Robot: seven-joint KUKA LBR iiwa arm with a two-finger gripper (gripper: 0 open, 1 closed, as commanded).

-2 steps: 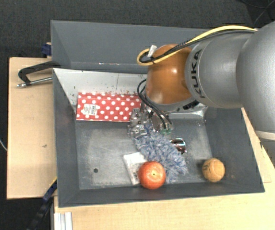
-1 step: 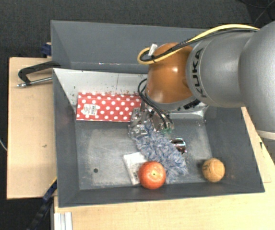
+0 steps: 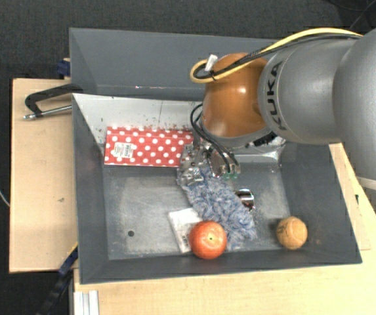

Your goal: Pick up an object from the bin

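Observation:
My gripper [image 3: 204, 165] hangs under the orange wrist cover near the middle of the bin, its metal tips just above the upper end of a blue-grey knitted cloth [image 3: 219, 205]. The cloth runs down toward the front wall. A red box with white polka dots [image 3: 148, 147] lies right beside the gripper on its left, against the back wall. A red apple [image 3: 208, 239] rests at the cloth's lower end, next to a small white packet [image 3: 182, 225]. How the jaws stand is hidden by the wrist.
A brown walnut-like ball [image 3: 291, 232] sits at the front right. A small dark and red item [image 3: 245, 197] lies right of the cloth. The arm covers the bin's back right. Bare floor lies at the front left.

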